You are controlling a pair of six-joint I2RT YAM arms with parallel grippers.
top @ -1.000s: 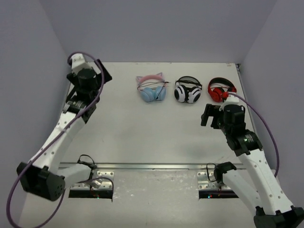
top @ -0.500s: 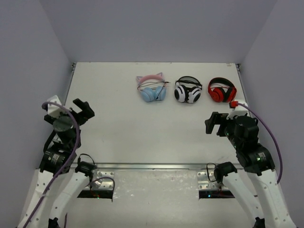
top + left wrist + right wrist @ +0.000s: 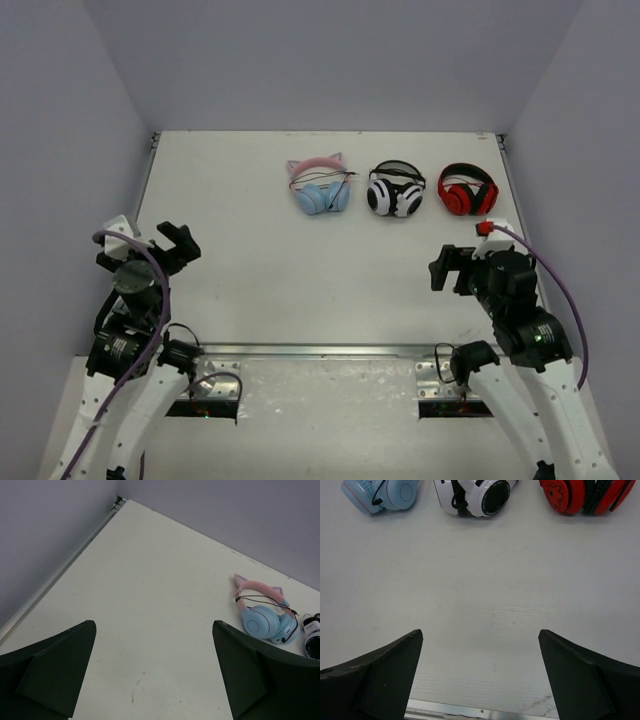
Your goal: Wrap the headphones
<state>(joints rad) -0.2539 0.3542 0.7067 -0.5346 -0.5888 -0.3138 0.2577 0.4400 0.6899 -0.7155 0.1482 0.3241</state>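
Headphones lying on table, untouched, left fingers spread apart, right fingers spread apart, both empty.

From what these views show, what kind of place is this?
Likely a robot lab test cell: a white table enclosed by plain grey walls, with the left arm and right arm mounted at its near edge.

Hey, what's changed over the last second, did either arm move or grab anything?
The left gripper swung back from far out on the left toward its base at the near edge. The right gripper drew back slightly toward its own base. Both have their fingers open and empty; nothing was grabbed. The pink headphones, white-and-black headphones and red headphones stayed in their row.
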